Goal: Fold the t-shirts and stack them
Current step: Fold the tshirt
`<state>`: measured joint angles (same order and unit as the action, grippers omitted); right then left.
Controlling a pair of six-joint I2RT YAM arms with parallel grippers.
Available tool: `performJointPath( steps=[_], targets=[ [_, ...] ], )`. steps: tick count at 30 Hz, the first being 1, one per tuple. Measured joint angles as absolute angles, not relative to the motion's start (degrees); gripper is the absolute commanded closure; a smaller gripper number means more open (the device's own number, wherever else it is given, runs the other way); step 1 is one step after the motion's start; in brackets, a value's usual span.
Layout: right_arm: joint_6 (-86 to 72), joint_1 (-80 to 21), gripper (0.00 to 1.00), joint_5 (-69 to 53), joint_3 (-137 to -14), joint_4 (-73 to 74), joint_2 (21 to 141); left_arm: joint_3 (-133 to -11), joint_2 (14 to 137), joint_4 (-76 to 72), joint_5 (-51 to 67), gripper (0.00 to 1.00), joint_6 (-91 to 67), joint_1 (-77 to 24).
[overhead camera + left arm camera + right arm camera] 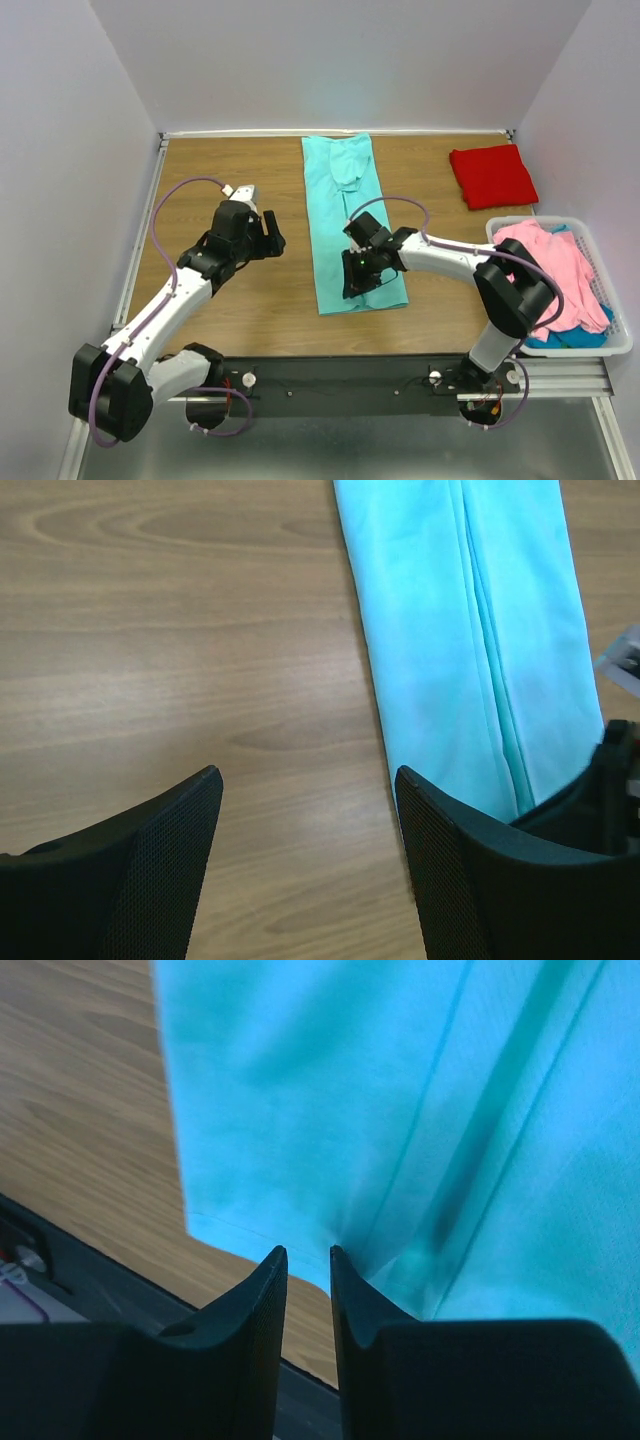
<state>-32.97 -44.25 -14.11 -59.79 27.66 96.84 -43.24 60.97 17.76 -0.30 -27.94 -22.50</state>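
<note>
The wooden table (pixel 250 310) fills the top view. Down its middle lies the aqua-teal t-shirt (pixel 345 200), folded into 1 long narrow strip that runs from the far edge toward the arms, with a sleeve turned in near the far end.

At the right edge of the table stands a white basket (pixel 590 352). A pink t-shirt (pixel 555 265) is heaped in it. A blue-teal t-shirt (pixel 575 338) shows beneath the pink one at the near side. The red t-shirt (pixel 492 175) lies folded into a rough square at the far right of the table, just beyond the basket and well apart from the aqua strip.

The right gripper (pixel 350 288) is down at the near end of the aqua strip. In its wrist view its 2 fingers (pixel 255 1310) are clenched almost together, with only a thin slit between them. Their tips sit right at the shirt's near hem, where the creases in the cloth run together, so it appears to be pinching that hem.

The left gripper (pixel 266 234) hangs over bare wood just left of the strip. Its 2 fingers (pixel 160 860) are spread wide, grasping nothing, and the right one overlaps the shirt's left edge in the wrist view.
</note>
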Motion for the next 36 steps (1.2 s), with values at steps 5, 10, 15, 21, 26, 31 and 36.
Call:
performJointPath(
  steps=[5,10,15,21,26,31,36],
  targets=[
    [-33.28,-44.12,0.7,-13.98,-56.05,27.46,97.43,-43.27,60.66,21.34,1.19,0.23,-29.87,-24.49],
    [-34.06,-43.11,0.7,-13.8,-53.93,27.07,96.4,-43.27,59.29,23.16,1.65,0.22,-30.74,-24.99],
    [-34.68,-42.13,0.69,-13.98,-53.17,26.76,96.05,-43.27,59.4,23.86,2.24,0.23,-31.38,-25.65],
    [-34.2,-41.98,0.65,-12.27,-53.15,27.07,92.18,-43.27,61.12,24.91,2.9,0.23,-31.83,-28.23],
    [-33.76,-41.98,0.65,-8.71,-54.24,28.47,86.98,-43.27,63.16,25.67,3.49,0.23,-32.4,-30.17],
    [-32.77,-41.91,0.64,-5.61,-55.16,30.35,86.65,-43.44,64.86,25.98,3.7,0.23,-32.51,-31.03],
    [-32.08,-41.91,0.61,-0.78,-55.22,33.12,87.53,-43.81,65.06,26.06,3.7,0.23,-32.67,-31.31]
  ],
)
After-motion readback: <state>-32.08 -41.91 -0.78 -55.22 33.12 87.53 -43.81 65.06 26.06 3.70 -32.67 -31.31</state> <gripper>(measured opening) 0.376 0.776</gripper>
